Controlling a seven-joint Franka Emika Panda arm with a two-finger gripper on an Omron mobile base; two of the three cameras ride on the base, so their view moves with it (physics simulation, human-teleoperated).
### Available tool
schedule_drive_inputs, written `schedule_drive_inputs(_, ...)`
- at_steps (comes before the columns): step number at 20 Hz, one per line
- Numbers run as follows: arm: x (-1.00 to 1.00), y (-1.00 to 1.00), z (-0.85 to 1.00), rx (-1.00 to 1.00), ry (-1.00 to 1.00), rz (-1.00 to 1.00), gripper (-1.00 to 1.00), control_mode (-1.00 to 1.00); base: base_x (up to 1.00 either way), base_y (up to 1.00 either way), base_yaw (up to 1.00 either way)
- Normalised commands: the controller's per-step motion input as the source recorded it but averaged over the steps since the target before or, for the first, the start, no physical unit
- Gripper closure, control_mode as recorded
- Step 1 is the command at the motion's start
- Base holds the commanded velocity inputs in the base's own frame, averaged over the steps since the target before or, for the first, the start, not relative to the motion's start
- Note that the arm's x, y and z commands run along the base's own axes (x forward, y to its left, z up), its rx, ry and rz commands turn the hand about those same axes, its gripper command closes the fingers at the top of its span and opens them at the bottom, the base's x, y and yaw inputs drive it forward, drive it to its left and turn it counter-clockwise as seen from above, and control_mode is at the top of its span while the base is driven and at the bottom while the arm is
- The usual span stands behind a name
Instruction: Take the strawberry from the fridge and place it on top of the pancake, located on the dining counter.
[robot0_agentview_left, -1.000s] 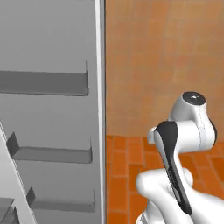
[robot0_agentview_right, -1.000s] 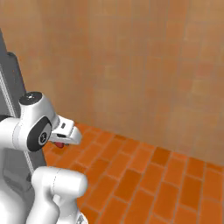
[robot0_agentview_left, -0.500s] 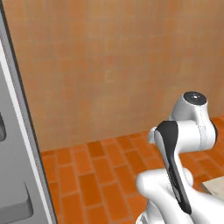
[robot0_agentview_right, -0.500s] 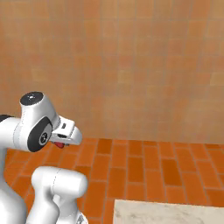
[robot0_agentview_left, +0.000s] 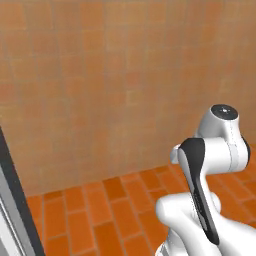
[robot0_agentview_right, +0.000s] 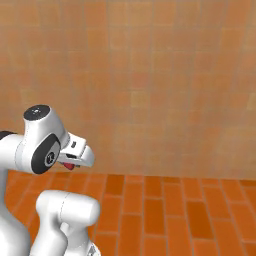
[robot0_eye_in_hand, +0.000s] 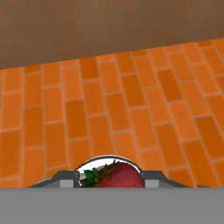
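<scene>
1. Step in hand: the carry. The strawberry (robot0_eye_in_hand: 117, 177) sits at the bottom centre of the hand view, red with green leaves, clamped in the gripper (robot0_eye_in_hand: 111, 178); fingers closed on it. In the right base view a small red spot (robot0_agentview_right: 68, 165) shows under the hand at middle left, which I take for the same fruit.
2. Arm (robot0_agentview_left: 210, 200) folded close to the base, lower right of the left base view; the load is tucked in for travel, by the look of it.
3. A dark grey vertical edge (robot0_agentview_left: 17, 200) runs up the lower left of the left base view, probably the fridge side, though too little of it shows to be sure.
4. Ahead: a brick wall (robot0_agentview_right: 150, 85), pale tan, matte, faint square courses. Below it a floor (robot0_eye_in_hand: 109, 100) of bright orange oblong bricks in staggered rows with thin light joints.
5. Robot shell is smooth white with dark glossy joint covers, rounded forms.
6. Next move, as I judge it: the base has to bring the counter and pancake plate into view, then the arm must reach out and lower the fruit onto the stack before letting go. A small round berry may roll off, so a low release seems wise.
</scene>
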Motion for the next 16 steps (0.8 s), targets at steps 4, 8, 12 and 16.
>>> schedule_drive_inputs(4,0.0,0.0,0.0,0.0,0.0,0.0,1.0,1.0,1.0,0.0,-0.01)
schedule_drive_inputs(8,0.0,0.0,0.0,0.0,0.0,0.0,1.0,1.0,1.0,-0.09,-0.08)
schedule_drive_inputs(12,0.0,0.0,0.0,0.0,0.0,0.0,1.0,1.0,0.95,-0.15,-0.39)
schedule_drive_inputs(16,0.0,0.0,0.0,0.0,0.0,0.0,1.0,1.0,0.51,-0.18,-0.74)
